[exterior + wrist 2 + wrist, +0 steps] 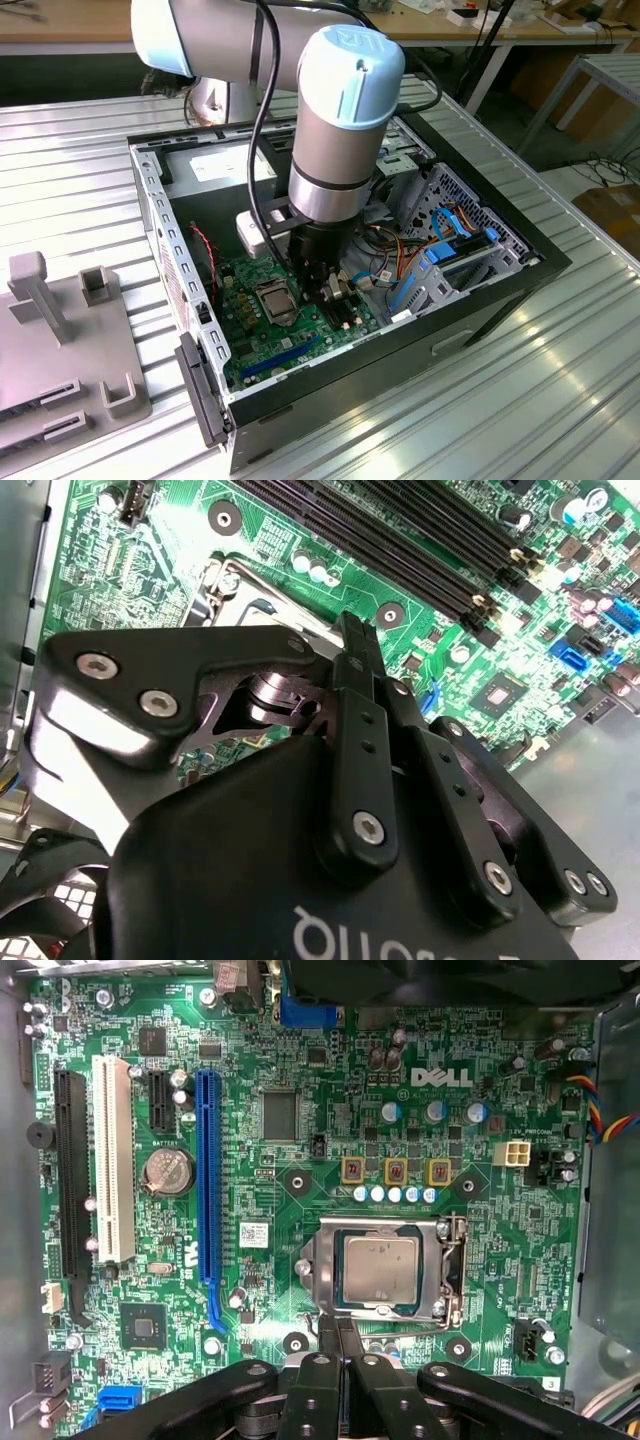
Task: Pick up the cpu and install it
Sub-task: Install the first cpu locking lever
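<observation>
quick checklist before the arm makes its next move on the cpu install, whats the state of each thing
1. CPU position: the small square chip with the dull silver-grey metal top lies inside the shiny silver-framed socket. Ok.
2. Chip squareness: its edges run parallel to the frame. Ok.
3. Pincer load: the black pincer, shut, holds nothing, tips beside the socket's edge. Ok.
4. Full seating of the chip: cannot tell.
5. Clearance: in the exterior view the arm stands inside the open black computer case, cables close by. Cannot tell.
</observation>
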{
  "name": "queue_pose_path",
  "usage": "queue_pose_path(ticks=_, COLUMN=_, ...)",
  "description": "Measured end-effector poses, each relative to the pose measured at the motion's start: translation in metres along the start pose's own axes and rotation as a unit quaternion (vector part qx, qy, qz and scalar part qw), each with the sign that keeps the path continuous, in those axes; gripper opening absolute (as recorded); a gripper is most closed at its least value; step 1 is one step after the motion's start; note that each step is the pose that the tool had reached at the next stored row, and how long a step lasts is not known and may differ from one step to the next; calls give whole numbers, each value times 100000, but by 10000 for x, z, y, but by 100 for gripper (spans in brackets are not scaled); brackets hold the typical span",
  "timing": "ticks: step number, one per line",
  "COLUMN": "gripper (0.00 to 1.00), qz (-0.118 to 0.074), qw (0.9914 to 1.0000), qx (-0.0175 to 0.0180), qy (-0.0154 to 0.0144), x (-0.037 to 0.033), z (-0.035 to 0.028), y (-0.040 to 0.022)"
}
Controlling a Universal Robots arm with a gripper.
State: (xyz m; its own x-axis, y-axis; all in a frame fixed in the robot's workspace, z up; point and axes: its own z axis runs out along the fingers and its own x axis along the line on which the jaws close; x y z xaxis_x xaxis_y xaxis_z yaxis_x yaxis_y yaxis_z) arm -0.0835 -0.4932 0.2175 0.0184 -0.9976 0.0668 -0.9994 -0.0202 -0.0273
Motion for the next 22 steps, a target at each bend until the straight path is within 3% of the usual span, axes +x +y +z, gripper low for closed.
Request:
queue_pose_path(ticks=11, gripper=11, qz=17, qw=100000, qx=3, qy=3, x=-5, z=78, y=3)
queue_pose_path(ticks=22, gripper=11, qz=6, qw=100000, qx=1, qy=18, x=-7, z=116, y=-43)
